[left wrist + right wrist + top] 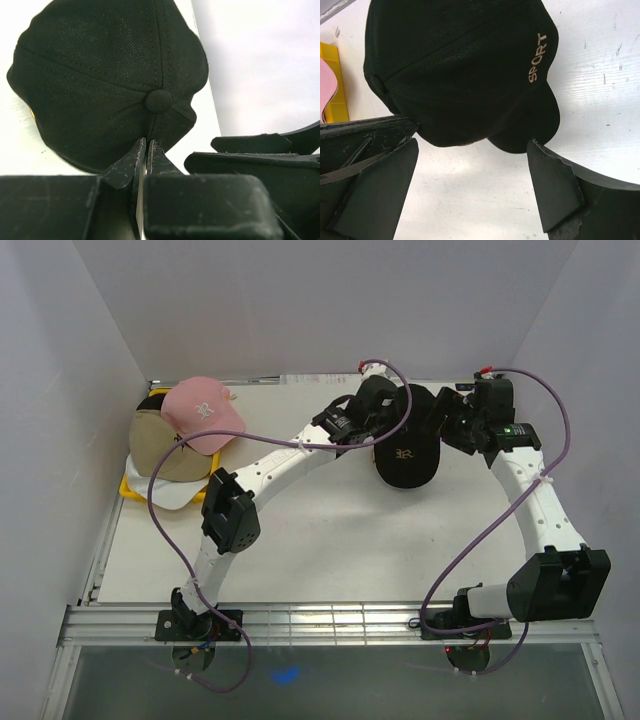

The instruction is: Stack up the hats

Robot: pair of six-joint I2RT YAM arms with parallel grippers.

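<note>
**A:** What did we have on the worktop?

**B:** Three caps were piled at its far left corner. The pink cap sat on the tan cap, and the white cap showed beneath them, all over the yellow tray. The black cap was alone toward the far side, right of centre and well apart from that pile.

**A:** How was it turned for us?

**B:** It was at our left gripper, with its crown toward the back wall and its brim toward our bases, so its long axis ran far to near. The pile was off to its left, across that axis.

**A:** Which arm did we have nearer?

**B:** Both were at it. Our left arm reached across to the left side of the crown. The right tool sat just beside the right side with its fingers spread wide, the cap ahead of them, gripping nothing.

**A:** And the left tool?

**B:** It was all but closed, with only a sliver between its fingers. The tips were against the crown just below the top button. We could not tell whether they pinched any cloth.

**A:** What was our judgement?

**B:** The carry would run leftward, toward the left arm's own side. We judged that arm the better placed, since its tips were already against the crown and all but closed.
</note>
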